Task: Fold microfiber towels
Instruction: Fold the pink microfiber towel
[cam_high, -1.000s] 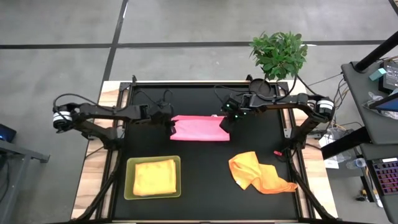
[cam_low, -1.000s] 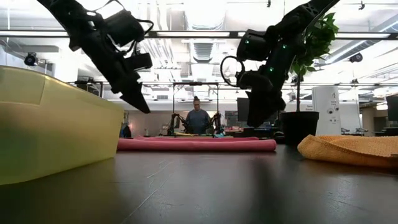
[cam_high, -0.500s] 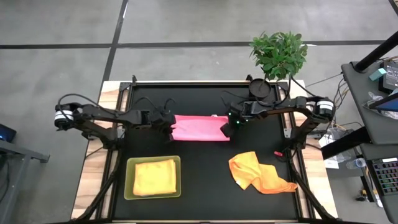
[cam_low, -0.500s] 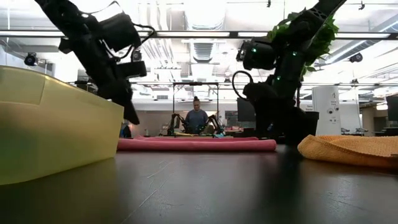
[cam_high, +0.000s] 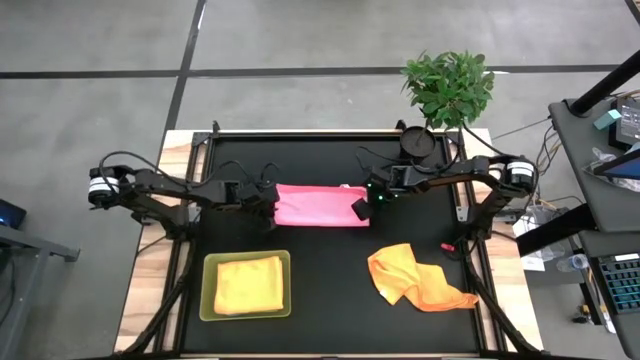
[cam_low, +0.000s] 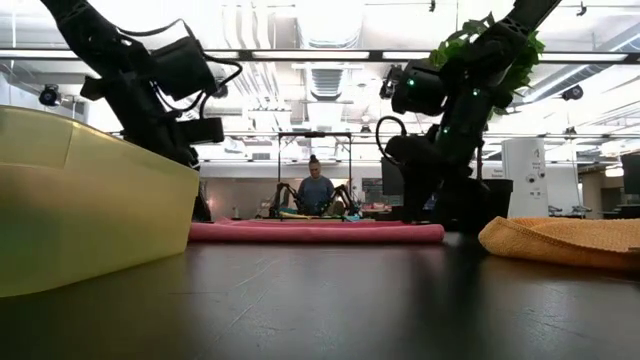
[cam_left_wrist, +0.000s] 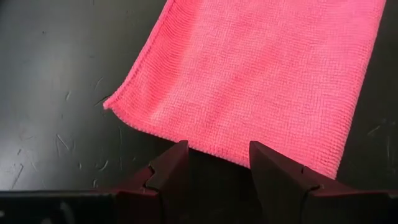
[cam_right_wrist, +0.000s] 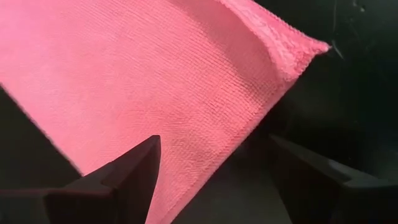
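A pink microfiber towel (cam_high: 318, 205) lies folded as a flat strip on the black table (cam_high: 330, 310); the low view shows the same towel (cam_low: 315, 233) lying flat. My left gripper (cam_left_wrist: 217, 163) is open and low at the strip's left short edge (cam_left_wrist: 211, 149), which runs just ahead of its fingertips. My right gripper (cam_right_wrist: 214, 171) is open wide over the strip's right end, one finger (cam_right_wrist: 134, 168) over the cloth and the other (cam_right_wrist: 311, 177) over bare table beyond the corner (cam_right_wrist: 311, 48). I cannot see either gripper touching the cloth.
A yellow towel (cam_high: 247, 284) lies folded in a lime-green tray (cam_high: 208, 300) at the near left. An orange towel (cam_high: 415, 278) lies crumpled at the near right. A potted plant (cam_high: 448, 85) stands at the far right corner. A person (cam_low: 318, 190) sits far behind the table.
Both grippers have come down toward the pink towel. The left one has gone toward the strip's left end. The right one has sunk at the right end and rolled about its own axis. The towel has stayed flat where it was.
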